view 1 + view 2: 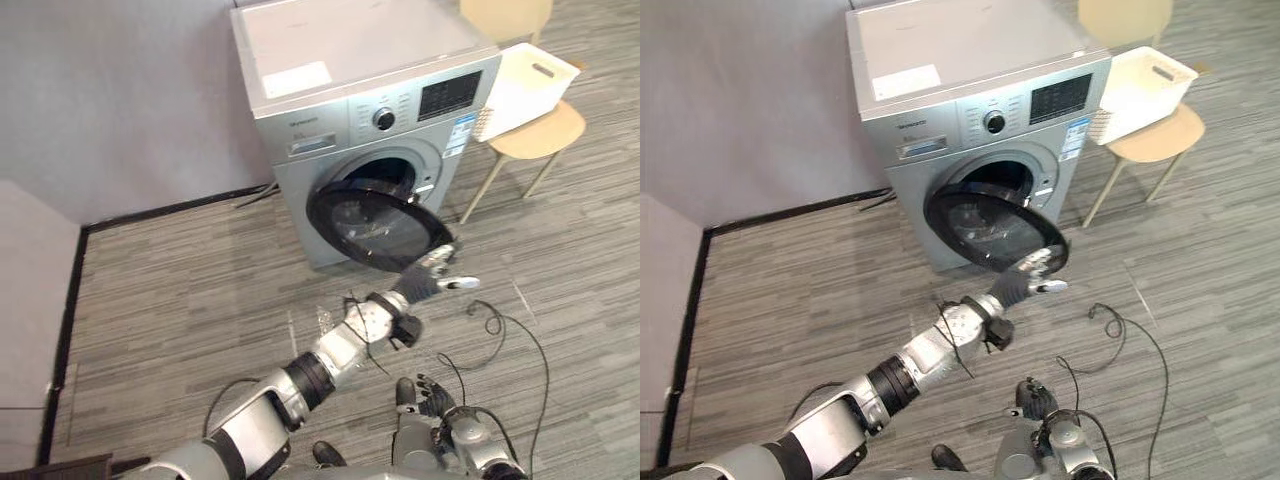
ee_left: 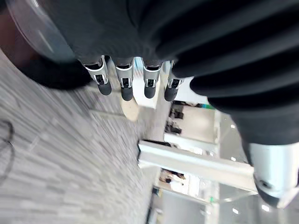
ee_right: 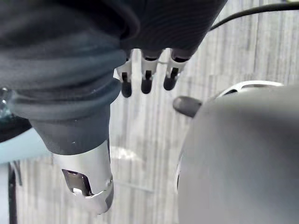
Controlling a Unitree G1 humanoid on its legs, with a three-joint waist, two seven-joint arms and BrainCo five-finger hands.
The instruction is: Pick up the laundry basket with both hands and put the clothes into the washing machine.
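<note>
From the left eye view I saw one washing machine (image 1: 365, 120) at twelve o'clock, door (image 1: 378, 226) open, and one white laundry basket (image 1: 525, 88) on one chair (image 1: 535, 135) at two o'clock, in neither robot hand. I couldn't see any clothes. Left wrist view: left robot hand (image 2: 124, 81) released near the door. Right wrist view: right robot hand (image 3: 145, 79) relaxed, holding nothing.
</note>
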